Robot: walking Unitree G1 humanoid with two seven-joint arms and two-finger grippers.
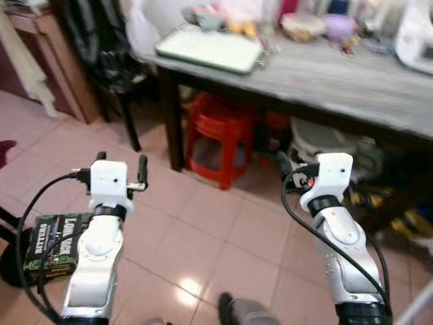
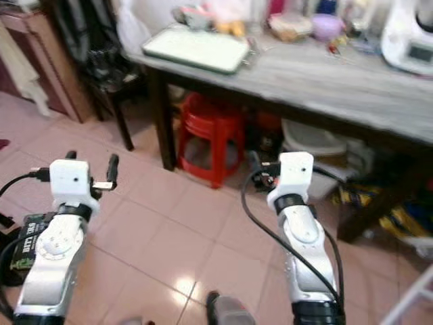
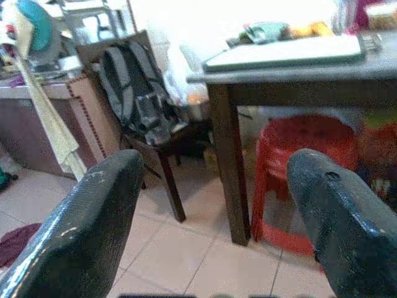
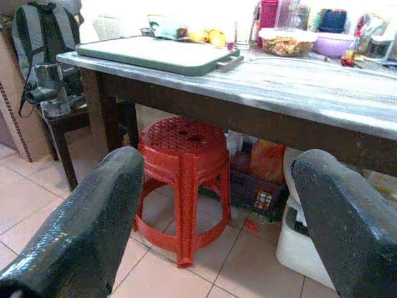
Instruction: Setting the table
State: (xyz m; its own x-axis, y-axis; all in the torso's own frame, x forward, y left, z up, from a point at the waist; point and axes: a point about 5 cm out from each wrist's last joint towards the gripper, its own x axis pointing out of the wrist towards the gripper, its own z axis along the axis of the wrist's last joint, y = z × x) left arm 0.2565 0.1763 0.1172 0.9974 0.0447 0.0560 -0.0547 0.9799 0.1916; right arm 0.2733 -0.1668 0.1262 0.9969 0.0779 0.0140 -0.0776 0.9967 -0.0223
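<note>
Approaching the table [image 1: 338,81], both the left gripper [image 1: 122,166] and right gripper [image 4: 217,217] spread empty; next probably reaching the tray [image 1: 210,49].

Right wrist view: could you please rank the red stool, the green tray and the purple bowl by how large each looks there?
1. Red stool, then green tray; the stool is nearer.
2. Purple bowl: smallest, but farthest away.
</note>
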